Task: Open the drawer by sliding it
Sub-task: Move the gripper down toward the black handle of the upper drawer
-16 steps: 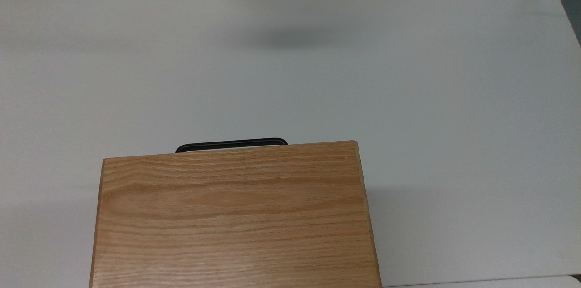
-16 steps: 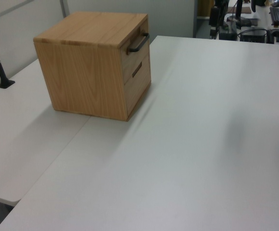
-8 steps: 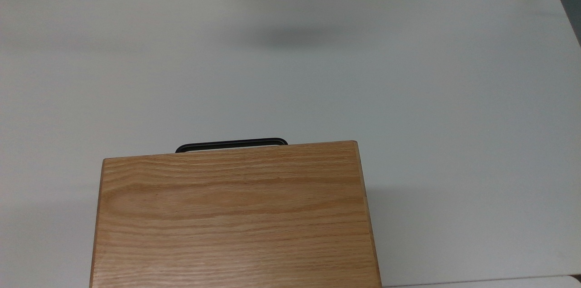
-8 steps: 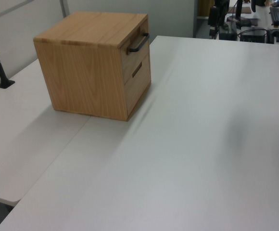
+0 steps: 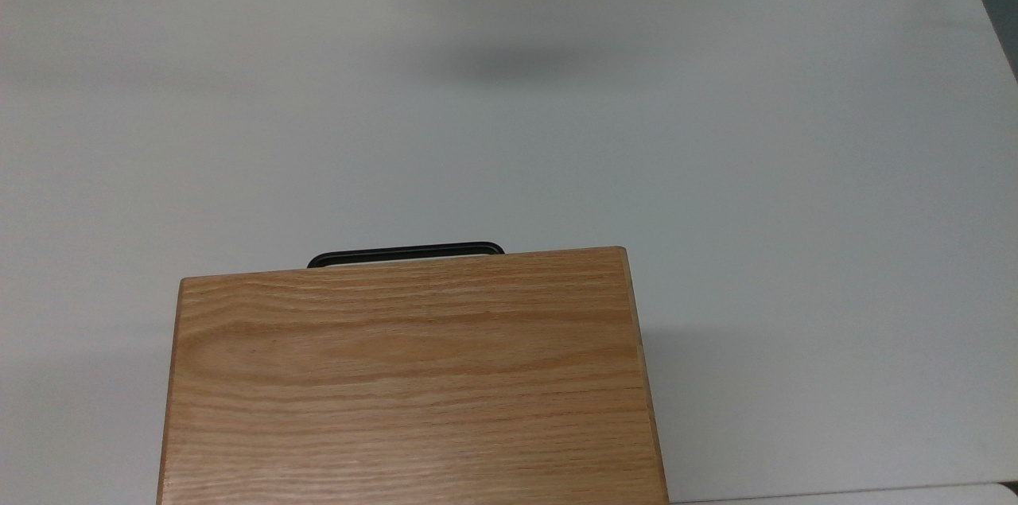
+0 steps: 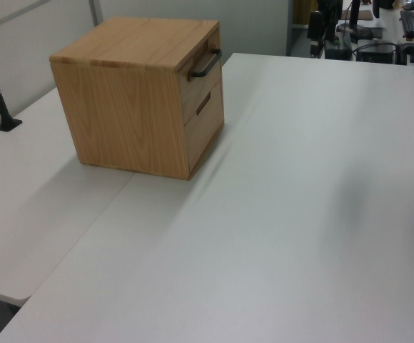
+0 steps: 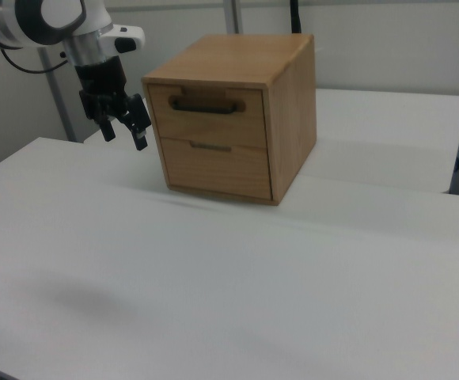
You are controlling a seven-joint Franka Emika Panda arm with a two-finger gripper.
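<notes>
The drawer (image 7: 207, 108) sits flush in the top of the oak cabinet (image 6: 139, 93), its black loop handle (image 5: 406, 252) untouched. The cabinet stands on the white worktop (image 5: 716, 171). The pincer (image 7: 124, 131) hangs in the air, released and empty, at the right view's left, apart from the cabinet.

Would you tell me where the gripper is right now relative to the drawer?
In the right view, the gripper hangs open above the white table, to the left of the cabinet, apart from the closed top drawer.
</notes>
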